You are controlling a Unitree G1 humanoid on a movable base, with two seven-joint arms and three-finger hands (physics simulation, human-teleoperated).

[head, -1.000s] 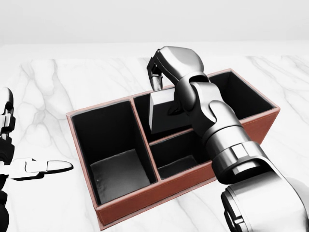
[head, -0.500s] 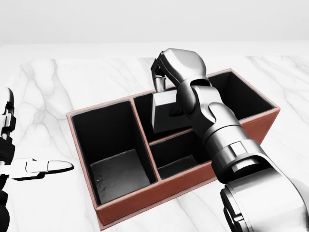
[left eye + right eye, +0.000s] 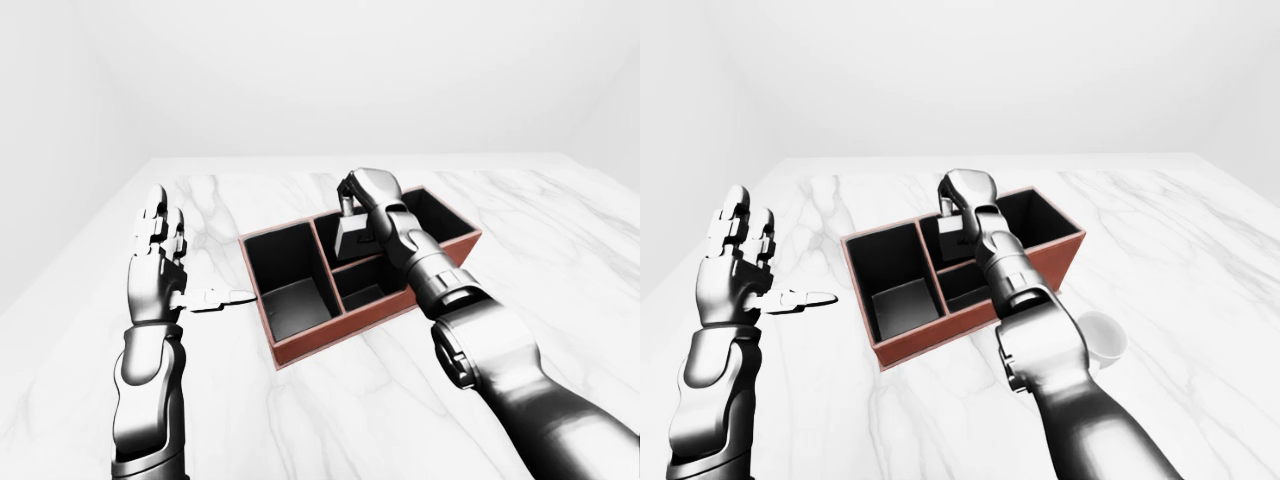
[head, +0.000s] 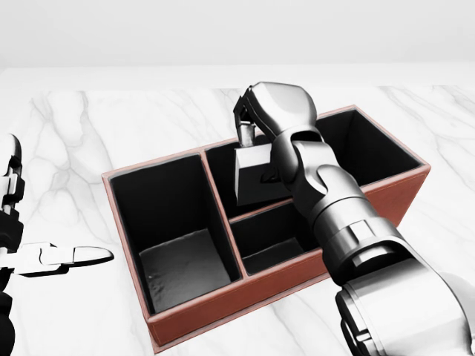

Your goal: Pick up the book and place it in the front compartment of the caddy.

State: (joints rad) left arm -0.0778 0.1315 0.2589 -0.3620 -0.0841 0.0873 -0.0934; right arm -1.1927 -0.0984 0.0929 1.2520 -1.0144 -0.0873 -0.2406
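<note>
The caddy point(image 4: 223, 300) is a red-brown box with black compartments, lying at the middle of the marble table point(image 4: 89, 133). My right hand point(image 4: 249, 133) is shut on the top edge of a grey book point(image 4: 252, 178) and holds it upright. The book hangs in the upper middle compartment, just above the divider to the lower middle one. My right forearm crosses over the caddy's right part and hides some of it. My left hand point(image 3: 160, 260) is open and empty, fingers spread, left of the caddy and apart from it.
A large compartment point(image 4: 174, 237) fills the caddy's left end, and another point(image 4: 371, 148) its right end. A white cup point(image 3: 1102, 338) stands on the table right of the caddy in the right-eye view. Pale walls stand beyond the table's top edge.
My right hand has shifted slightly right and down in the head view, carrying the book with it. The left hand and the caddy have not moved.
</note>
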